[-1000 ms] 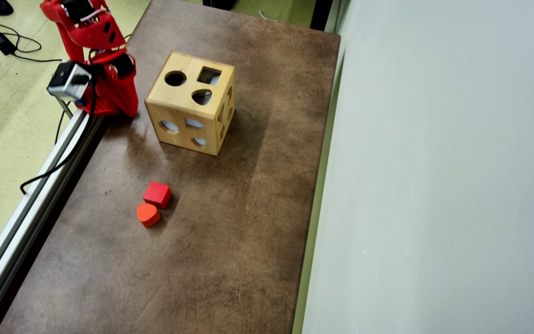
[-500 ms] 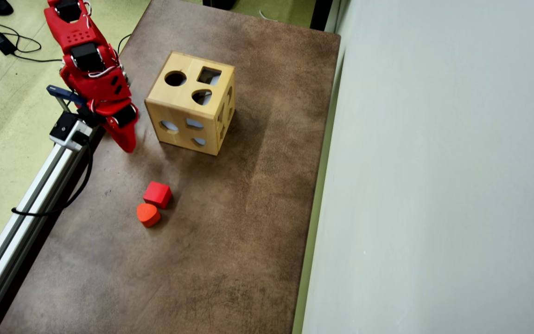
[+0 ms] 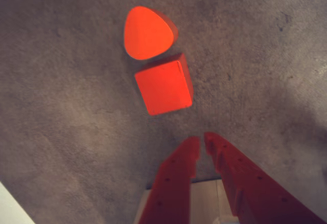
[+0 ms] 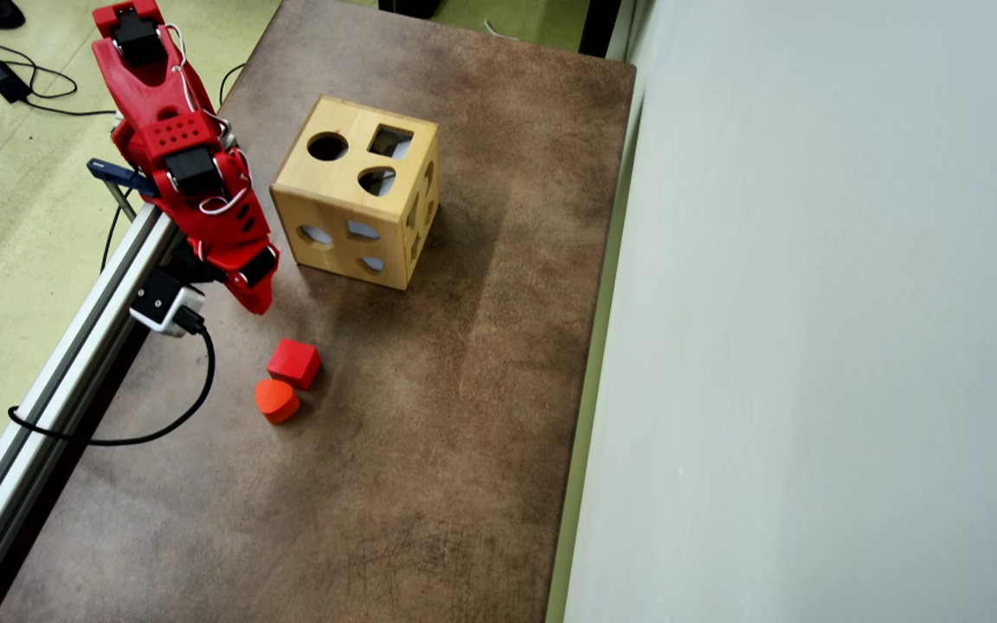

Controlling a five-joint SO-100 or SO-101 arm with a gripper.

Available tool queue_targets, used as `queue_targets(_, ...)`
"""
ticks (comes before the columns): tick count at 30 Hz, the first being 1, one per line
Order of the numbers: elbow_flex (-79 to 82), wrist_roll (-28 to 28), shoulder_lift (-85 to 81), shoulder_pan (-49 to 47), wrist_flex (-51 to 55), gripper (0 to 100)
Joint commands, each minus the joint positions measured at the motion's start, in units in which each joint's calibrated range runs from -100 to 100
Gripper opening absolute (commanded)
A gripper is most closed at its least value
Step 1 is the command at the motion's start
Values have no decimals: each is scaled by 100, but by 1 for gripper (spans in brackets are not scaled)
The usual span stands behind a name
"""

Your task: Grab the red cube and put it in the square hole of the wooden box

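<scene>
The red cube [image 4: 294, 362] [image 3: 163, 86] lies on the brown table, touching an orange-red rounded-triangle block [image 4: 276, 400] [image 3: 147, 32]. The wooden box [image 4: 358, 192] stands further up the table in the overhead view. Its top face has a round hole, a rounded-triangle hole and the square hole [image 4: 390, 141]. My red gripper [image 4: 258, 305] [image 3: 201, 140] hangs above the table between box and cube, a short way from the cube. Its jaws are nearly together with nothing between them.
An aluminium rail [image 4: 57, 372] runs along the table's left edge in the overhead view, with a black cable [image 4: 144, 433] looping onto the table. A pale wall or panel [image 4: 810, 346] borders the right side.
The arm has swung down from beside the box towards the cube. The cube, rounded-triangle block and box have not moved.
</scene>
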Motion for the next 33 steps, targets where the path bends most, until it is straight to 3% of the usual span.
queue_targets(1, -26, 49, -48, -53, -428, 9)
queue_targets(6, -17, 405, 292, -46, -661, 18)
queue_targets(11, -79, 801, 742, -23, -669, 19)
queue_targets(24, -43, 786, 768, -9, -669, 20)
queue_targets(33, -97, 772, 946, 36, -669, 33)
